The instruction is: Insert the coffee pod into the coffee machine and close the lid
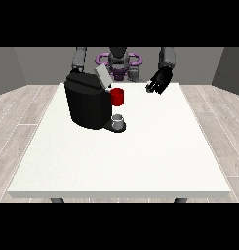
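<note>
A black coffee machine (87,105) stands on the far left part of the large white table (140,161), its grey lid (102,76) tilted up and open; a red thing at the machine (117,96) sits at its front, just under the raised lid; below that, a small grey thing (118,120) rests on the machine's dark base, and from here I cannot tell whether it is the coffee pod or a cup. The hand at the view's right (159,82) hangs above the table's far edge, well apart from the machine, palm turned inward, its fingers loosely bent with a small grey thing at them; the hand at the view's left is out of sight behind the machine, only its grey arm (79,59) showing above the housing, so how its fingers lie cannot be told. The robot's torso (118,61) stands behind the table, between the two arms.
</note>
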Controlling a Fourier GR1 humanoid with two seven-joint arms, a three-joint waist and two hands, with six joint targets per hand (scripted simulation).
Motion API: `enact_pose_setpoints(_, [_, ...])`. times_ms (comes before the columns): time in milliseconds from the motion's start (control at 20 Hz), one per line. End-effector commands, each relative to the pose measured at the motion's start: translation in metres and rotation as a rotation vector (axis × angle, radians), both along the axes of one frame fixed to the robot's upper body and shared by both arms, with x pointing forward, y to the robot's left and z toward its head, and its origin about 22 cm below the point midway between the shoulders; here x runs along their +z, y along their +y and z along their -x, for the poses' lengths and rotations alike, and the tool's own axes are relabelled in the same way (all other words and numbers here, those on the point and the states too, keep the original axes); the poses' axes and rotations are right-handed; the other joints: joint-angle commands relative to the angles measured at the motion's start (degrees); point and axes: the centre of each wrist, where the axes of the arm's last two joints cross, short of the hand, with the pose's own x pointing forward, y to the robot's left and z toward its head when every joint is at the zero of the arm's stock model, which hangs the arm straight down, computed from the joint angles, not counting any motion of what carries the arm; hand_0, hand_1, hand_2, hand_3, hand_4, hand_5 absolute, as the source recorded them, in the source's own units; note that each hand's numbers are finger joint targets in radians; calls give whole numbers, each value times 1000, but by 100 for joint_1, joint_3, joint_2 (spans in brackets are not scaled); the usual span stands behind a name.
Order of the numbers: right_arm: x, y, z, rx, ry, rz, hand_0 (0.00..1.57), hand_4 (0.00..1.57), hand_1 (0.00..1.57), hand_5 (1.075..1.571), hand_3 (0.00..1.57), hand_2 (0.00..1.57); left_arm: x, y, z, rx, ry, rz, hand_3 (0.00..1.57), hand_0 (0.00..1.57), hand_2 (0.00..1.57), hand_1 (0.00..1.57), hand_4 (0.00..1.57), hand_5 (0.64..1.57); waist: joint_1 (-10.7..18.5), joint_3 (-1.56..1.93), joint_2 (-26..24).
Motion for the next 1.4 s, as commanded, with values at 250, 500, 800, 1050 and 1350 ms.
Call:
enact_pose_setpoints(250, [18, 12, -10, 40, -32, -19, 0, 0, 0, 1571, 0, 0, 48, -24, -21, -2, -39, 13, 1341, 1424, 1404, 1424, 557, 1571, -302, -2, -18])
enact_pose_setpoints(500, [20, 25, -12, 51, -93, -44, 0, 0, 0, 1571, 0, 0, 94, -47, -36, -22, -86, 58, 1378, 1416, 1421, 1416, 537, 1571, -458, -1, 90])
enact_pose_setpoints(800, [34, 11, -16, 73, -109, -24, 0, 0, 0, 1571, 0, 0, 148, -34, -47, 37, -90, 126, 1256, 1202, 1240, 1202, 491, 1571, -717, -1, 93])
enact_pose_setpoints(1050, [60, 15, -29, 63, -182, -4, 0, 0, 0, 1571, 0, 0, 181, -23, -49, 40, -155, 110, 1266, 1174, 1254, 1174, 479, 1571, -908, -2, 529])
enact_pose_setpoints(1350, [83, 14, -39, 53, -216, -39, 0, 186, 0, 1571, 0, 0, 201, -15, -50, 74, -222, 107, 1233, 1225, 1284, 1225, 478, 1571, -1103, -2, 809])
